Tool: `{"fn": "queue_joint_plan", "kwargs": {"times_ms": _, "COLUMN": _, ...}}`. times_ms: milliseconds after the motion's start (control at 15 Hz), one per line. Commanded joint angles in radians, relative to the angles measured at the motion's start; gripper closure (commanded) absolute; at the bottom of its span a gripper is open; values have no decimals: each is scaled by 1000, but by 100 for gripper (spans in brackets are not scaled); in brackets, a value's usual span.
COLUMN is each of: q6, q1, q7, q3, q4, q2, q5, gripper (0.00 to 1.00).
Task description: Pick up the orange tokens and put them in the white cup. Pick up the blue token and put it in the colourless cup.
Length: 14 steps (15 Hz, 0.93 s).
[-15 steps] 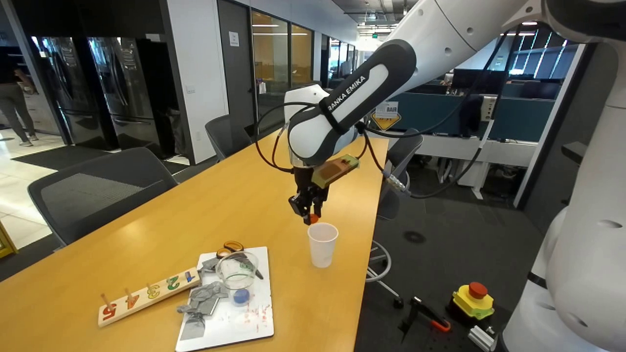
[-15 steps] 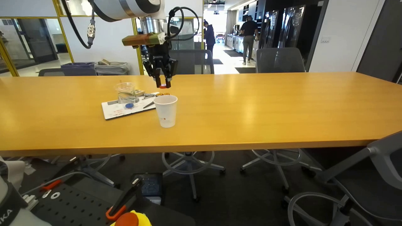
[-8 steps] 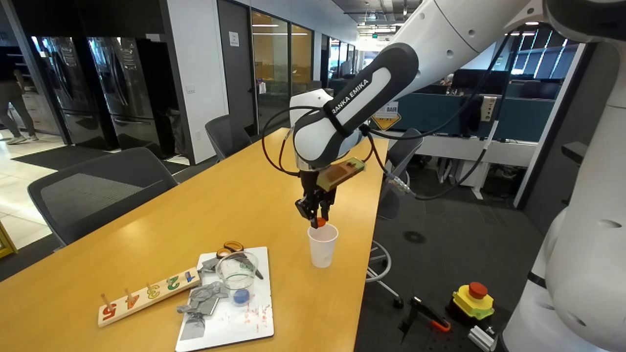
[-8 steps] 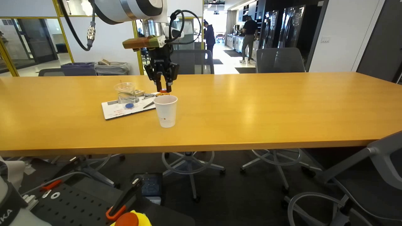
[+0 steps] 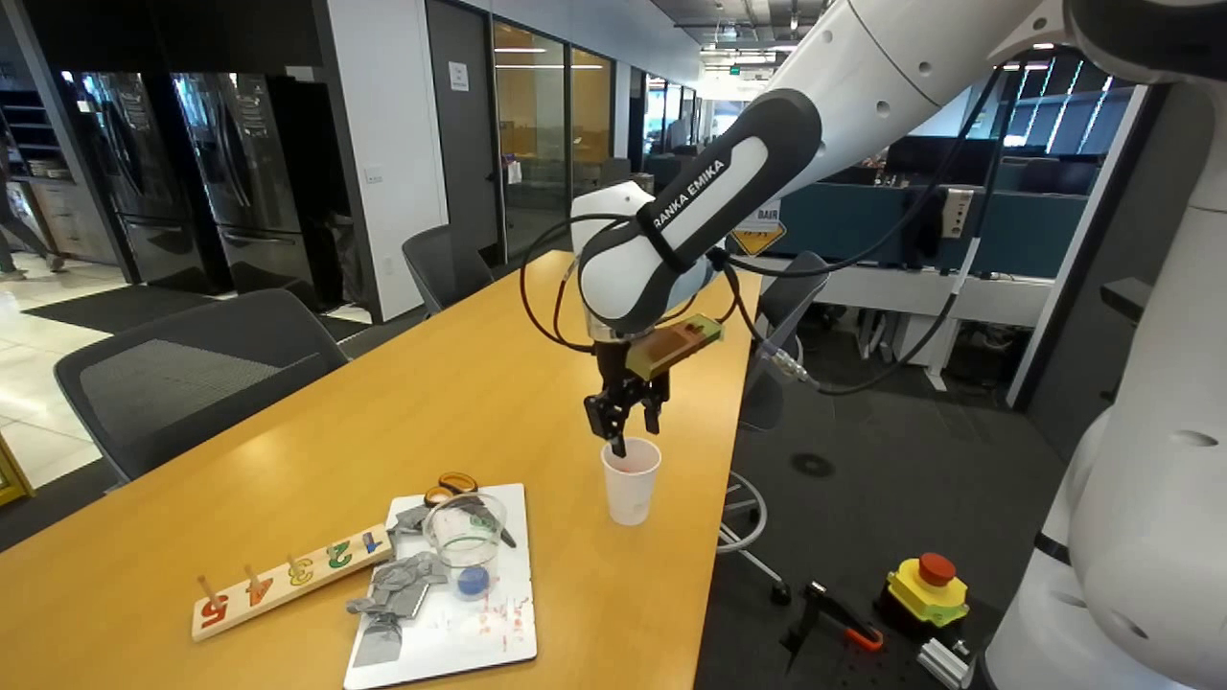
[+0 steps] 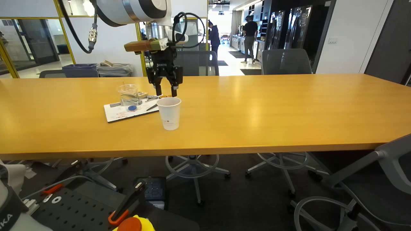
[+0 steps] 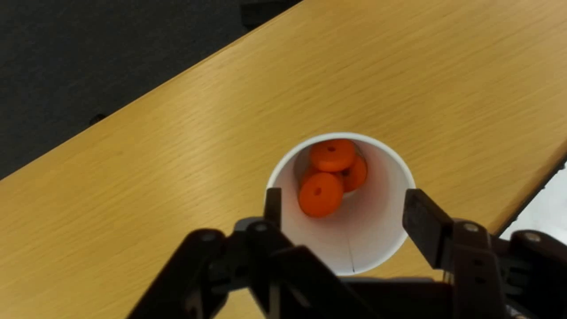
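- Broadly, a long wooden table (image 6: pixel 289 109) spans both exterior views, with dark chairs (image 5: pixel 201 374) set along it.
- Over the tabletop reaches a white robot arm (image 5: pixel 729 192), its wrist pointing down.
- On the table lies a whiteboard (image 5: pixel 451 642) with faint red marks.
- Reaching to the whiteboard's edge, a wooden number strip (image 5: pixel 278 585) carries upright pegs and the numerals 1 to 5.
- Black and two-fingered, the gripper (image 6: pixel 166 92) hangs right above the white cup (image 6: pixel 170 117). Its fingers are spread apart, one toward either side of the cup's mouth in the wrist view; whether they touch the rim I cannot tell.
- That cup stands upright near the table's long edge, apart from the whiteboard.
- The colourless cup (image 6: pixel 129 97) stands upright on the whiteboard.
- Beside it lie scissors (image 5: pixel 461 492), handles at the board's edge, and crumpled grey scraps (image 5: pixel 410 582).
- At least three orange tokens (image 7: pixel 322 201) lie heaped inside the white cup, partly overlapping.
- A single blue token (image 6: pixel 132 108) shows at the colourless cup's foot, inside or just beside, I cannot tell which.
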<state>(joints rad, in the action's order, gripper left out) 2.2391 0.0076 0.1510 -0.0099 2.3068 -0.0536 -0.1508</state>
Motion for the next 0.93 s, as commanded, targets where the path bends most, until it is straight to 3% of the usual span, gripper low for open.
{"fn": "queue_joint_plan", "kwargs": {"times_ms": 0, "q6": -9, "q1": -7, "q7": 2, "q3": -3, "q4": 11, "q2": 26, "q5": 20, "gripper": 0}}
{"fn": "queue_joint_plan", "kwargs": {"times_ms": 267, "q6": -41, "q1": -10, "q7": -27, "q3": -1, "q4": 67, "q2": 136, "q5": 36, "gripper": 0}}
{"fn": "queue_joint_plan", "kwargs": {"times_ms": 867, "q6": -222, "q1": -19, "q7": -30, "q3": 1, "q4": 275, "q2": 627, "q5": 125, "gripper": 0}}
